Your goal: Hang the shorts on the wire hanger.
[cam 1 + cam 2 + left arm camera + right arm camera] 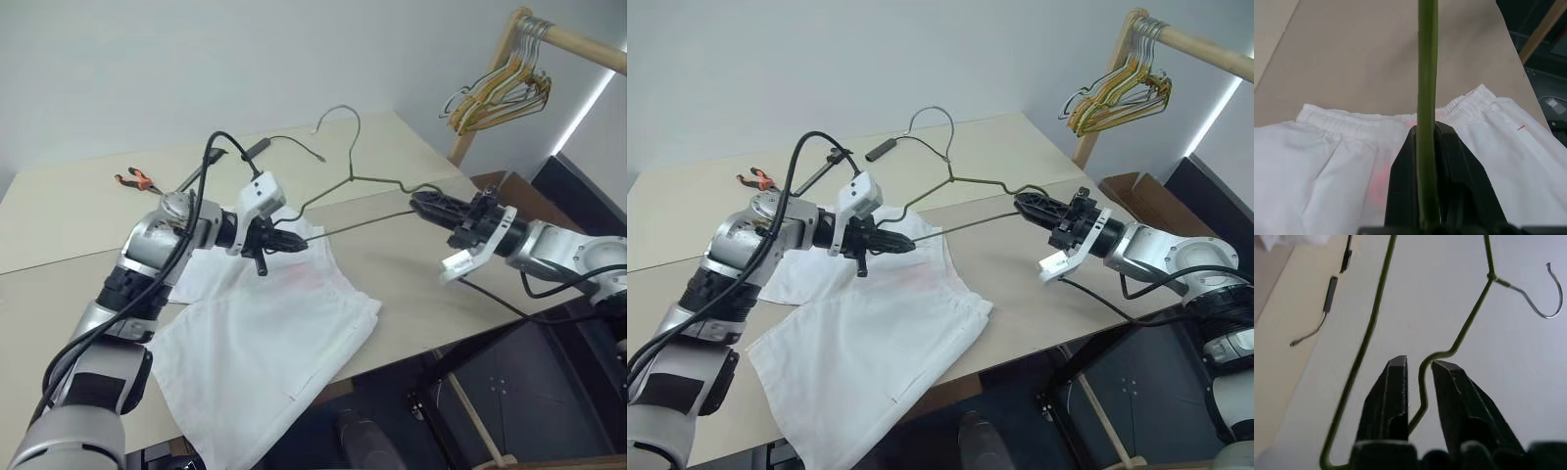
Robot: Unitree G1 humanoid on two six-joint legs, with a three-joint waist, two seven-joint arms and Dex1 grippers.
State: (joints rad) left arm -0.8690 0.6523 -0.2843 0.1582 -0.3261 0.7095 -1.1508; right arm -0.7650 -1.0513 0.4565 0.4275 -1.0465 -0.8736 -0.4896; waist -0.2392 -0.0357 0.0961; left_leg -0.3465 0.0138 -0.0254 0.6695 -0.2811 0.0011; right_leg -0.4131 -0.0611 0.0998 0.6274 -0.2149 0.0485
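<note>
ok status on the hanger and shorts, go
Left gripper shut on wire hanger. Right gripper open around its end bend. Shorts flat on table, not hung. Nothing blocking.

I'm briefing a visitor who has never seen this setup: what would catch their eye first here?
Most striking is the wire hanger, held up in the air above the table between both arms: the left gripper is shut on one end and the right gripper has its fingers open around the bend at the other. Below it the white shorts lie spread on the table's near edge. Yellowish hangers hang on a wooden rail far right.
</note>
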